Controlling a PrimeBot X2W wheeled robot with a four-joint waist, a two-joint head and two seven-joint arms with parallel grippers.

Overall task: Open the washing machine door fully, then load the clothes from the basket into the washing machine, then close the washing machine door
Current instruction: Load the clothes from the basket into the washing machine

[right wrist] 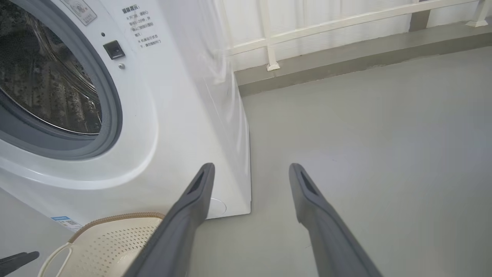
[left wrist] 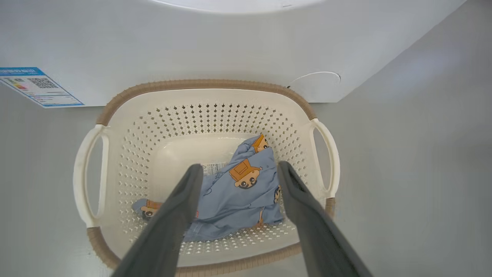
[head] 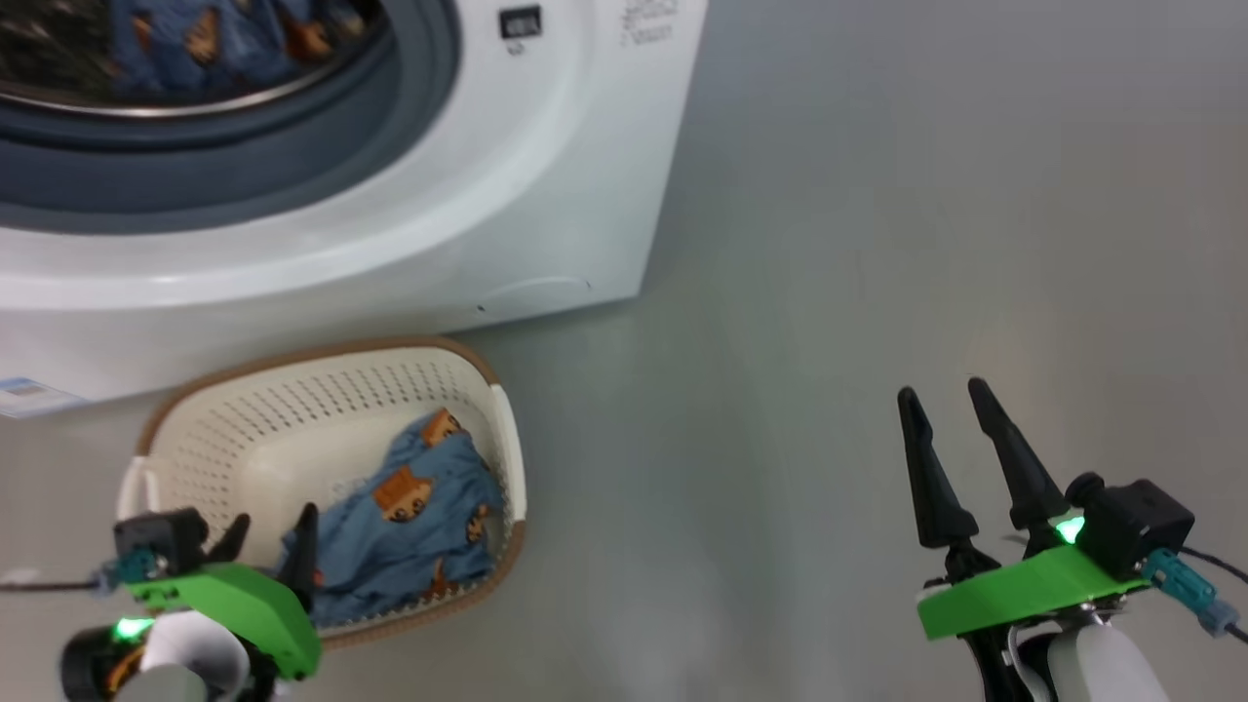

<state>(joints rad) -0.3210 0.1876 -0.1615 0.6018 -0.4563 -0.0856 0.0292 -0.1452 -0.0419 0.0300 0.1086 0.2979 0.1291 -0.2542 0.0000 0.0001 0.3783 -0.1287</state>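
Note:
The white washing machine [head: 546,195] stands at the upper left with its grey gasket [head: 292,146] exposed; blue printed clothes [head: 195,44] lie in the drum. Its door is out of view. On the floor before it sits the cream basket [head: 205,419] holding more light blue clothes [head: 409,536] with orange-brown bears. My left gripper [head: 273,531] hangs open over the basket's near edge; the wrist view shows the clothes [left wrist: 238,192] between and below the left gripper's [left wrist: 240,169] tips. My right gripper [head: 944,395] stands open over bare floor to the right, holding nothing.
A blue sticker [left wrist: 38,86] sits low on the washer's front. Grey floor [head: 877,244] stretches to the right of the washer. In the right wrist view a white railing [right wrist: 307,27] and a raised kerb run along the far side.

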